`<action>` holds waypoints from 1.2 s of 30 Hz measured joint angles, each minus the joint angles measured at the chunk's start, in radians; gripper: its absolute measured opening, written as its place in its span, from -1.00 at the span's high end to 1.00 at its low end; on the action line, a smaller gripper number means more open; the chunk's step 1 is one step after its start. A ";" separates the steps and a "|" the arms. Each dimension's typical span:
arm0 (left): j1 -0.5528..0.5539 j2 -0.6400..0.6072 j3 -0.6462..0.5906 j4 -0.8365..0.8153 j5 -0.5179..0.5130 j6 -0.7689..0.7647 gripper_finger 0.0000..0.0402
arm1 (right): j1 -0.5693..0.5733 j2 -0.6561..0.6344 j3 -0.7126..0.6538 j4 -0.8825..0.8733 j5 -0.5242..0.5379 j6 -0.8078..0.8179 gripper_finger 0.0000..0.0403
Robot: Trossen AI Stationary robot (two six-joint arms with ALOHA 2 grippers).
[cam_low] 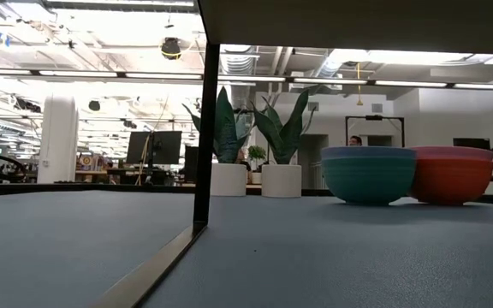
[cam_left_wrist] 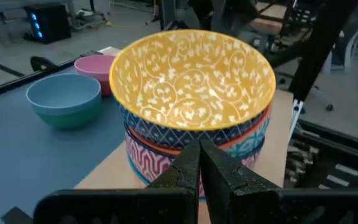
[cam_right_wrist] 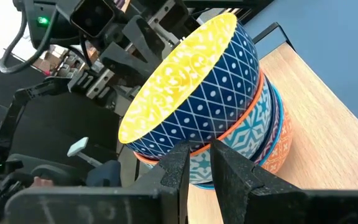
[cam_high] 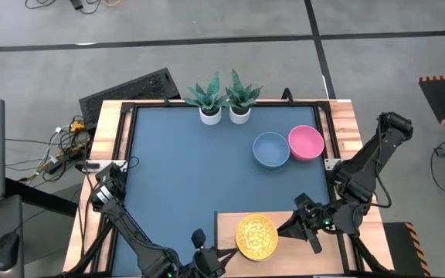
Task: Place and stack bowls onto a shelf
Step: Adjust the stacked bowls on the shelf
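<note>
A stack of small patterned bowls (cam_high: 256,236), yellow inside on top, stands on the pale wood shelf (cam_high: 292,259) at the table's near edge. It also shows in the left wrist view (cam_left_wrist: 194,106) and the right wrist view (cam_right_wrist: 204,112). My left gripper (cam_high: 229,252) is shut, its tips level at the stack's left side (cam_left_wrist: 199,155). My right gripper (cam_high: 286,227) is at the stack's right side, its fingers a narrow gap apart (cam_right_wrist: 199,163). A grey-blue bowl (cam_high: 271,149) and a pink bowl (cam_high: 306,142) stand side by side on the blue tabletop at the far right. My left gripper's shut fingertips (cam_left_wrist: 191,163) stand right at the lower side of the stack (cam_left_wrist: 160,163), coming level from the table's left. I cannot tell whether they touch it. My right gripper's fingertips (cam_right_wrist: 178,163) stand at the stack's right side, coming from the right. I cannot tell whether they touch.
Two white plant pots (cam_high: 224,114) stand at the table's far edge. The shelf is raised: its dark underside (cam_low: 358,21) and a leg (cam_low: 205,128) show in the low view, with the two plain bowls (cam_low: 368,174) beyond. A keyboard (cam_high: 130,91) lies off the table's far left.
</note>
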 joint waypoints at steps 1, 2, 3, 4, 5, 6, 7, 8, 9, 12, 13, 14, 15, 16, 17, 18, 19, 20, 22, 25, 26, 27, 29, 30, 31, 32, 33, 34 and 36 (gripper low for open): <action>0.002 0.000 -0.005 0.004 0.015 0.000 1.00 | 0.000 0.000 0.000 0.000 0.000 0.000 0.55; 0.005 0.000 -0.006 0.003 0.028 -0.002 1.00 | 0.000 0.000 0.000 0.000 0.000 0.001 0.55; 0.008 0.000 -0.009 0.003 0.038 -0.002 1.00 | 0.000 0.000 0.000 0.000 0.000 0.001 0.55; 0.009 0.000 -0.009 0.002 0.045 -0.002 1.00 | 0.000 0.000 0.000 0.001 0.000 0.001 0.55; 0.011 0.000 -0.010 0.001 0.047 -0.002 1.00 | 0.000 0.000 0.000 0.001 0.000 0.001 0.55; 0.014 0.000 -0.010 -0.002 0.051 -0.003 1.00 | 0.001 0.000 0.000 0.001 0.000 0.001 0.55; 0.016 0.000 -0.010 -0.006 0.054 -0.003 1.00 | 0.002 0.000 0.000 0.001 0.000 0.002 0.55; 0.019 0.000 -0.010 -0.013 0.059 -0.004 1.00 | 0.002 0.000 0.000 0.001 -0.001 0.002 0.55; 0.021 0.000 -0.010 -0.016 0.066 -0.004 1.00 | 0.002 0.001 0.000 0.001 -0.005 0.003 0.55; 0.027 0.000 -0.010 -0.022 0.091 -0.004 1.00 | -0.004 0.013 0.000 0.000 -0.027 0.004 0.55; 0.027 0.000 -0.010 -0.023 0.097 -0.008 1.00 | -0.006 0.016 0.000 -0.001 -0.032 0.005 0.55; 0.027 0.000 -0.010 -0.023 0.098 -0.009 1.00 | -0.006 0.021 0.000 0.000 -0.038 0.006 0.55; 0.027 0.000 -0.010 -0.024 0.101 -0.010 1.00 | -0.007 0.024 0.000 0.000 -0.043 0.010 0.55; 0.027 0.000 -0.010 -0.024 0.103 -0.010 1.00 | -0.008 0.025 0.000 0.000 -0.045 0.011 0.55; 0.027 0.000 -0.010 -0.024 0.104 -0.011 1.00 | -0.007 0.026 0.000 -0.004 -0.049 0.012 0.55; 0.027 0.000 -0.010 -0.023 0.105 -0.011 1.00 | -0.005 0.026 0.000 -0.009 -0.051 0.012 0.55; 0.027 0.000 -0.010 -0.022 0.107 -0.011 1.00 | -0.005 0.027 0.000 -0.013 -0.054 0.012 0.55; 0.027 0.000 -0.010 -0.021 0.108 -0.012 1.00 | -0.006 0.027 0.000 -0.015 -0.054 0.012 0.55; 0.027 0.000 -0.010 -0.023 0.109 -0.023 1.00 | -0.006 0.027 0.000 -0.018 -0.056 0.012 0.55; 0.028 0.000 -0.010 -0.035 0.112 -0.049 1.00 | -0.006 0.027 0.000 -0.021 -0.056 0.012 0.55; 0.028 0.000 -0.010 -0.039 0.112 -0.051 1.00 | -0.006 0.027 0.000 -0.022 -0.056 0.012 0.55; 0.028 0.000 -0.010 -0.041 0.112 -0.050 1.00 | -0.007 0.027 0.000 -0.024 -0.056 0.012 0.55; 0.028 0.000 -0.010 -0.048 0.112 -0.050 1.00 | -0.012 0.027 0.001 -0.033 -0.060 0.015 0.55; 0.028 0.000 -0.010 -0.050 0.112 -0.050 1.00 | -0.013 0.027 0.001 -0.042 -0.064 0.018 0.55; 0.028 0.000 -0.010 -0.051 0.113 -0.050 1.00 | -0.014 0.027 0.002 -0.055 -0.066 0.025 0.55; 0.028 0.000 -0.010 -0.051 0.114 -0.050 1.00 | -0.018 0.028 0.002 -0.072 -0.071 0.033 0.55; 0.028 0.000 -0.010 -0.051 0.113 -0.050 1.00 | -0.021 0.029 0.001 -0.091 -0.078 0.038 0.55; 0.029 0.000 -0.010 -0.051 0.112 -0.050 1.00 | -0.021 0.030 0.000 -0.106 -0.081 0.042 0.55; 0.029 0.000 -0.010 -0.053 0.105 -0.050 1.00 | -0.023 0.031 -0.001 -0.119 -0.079 0.047 0.55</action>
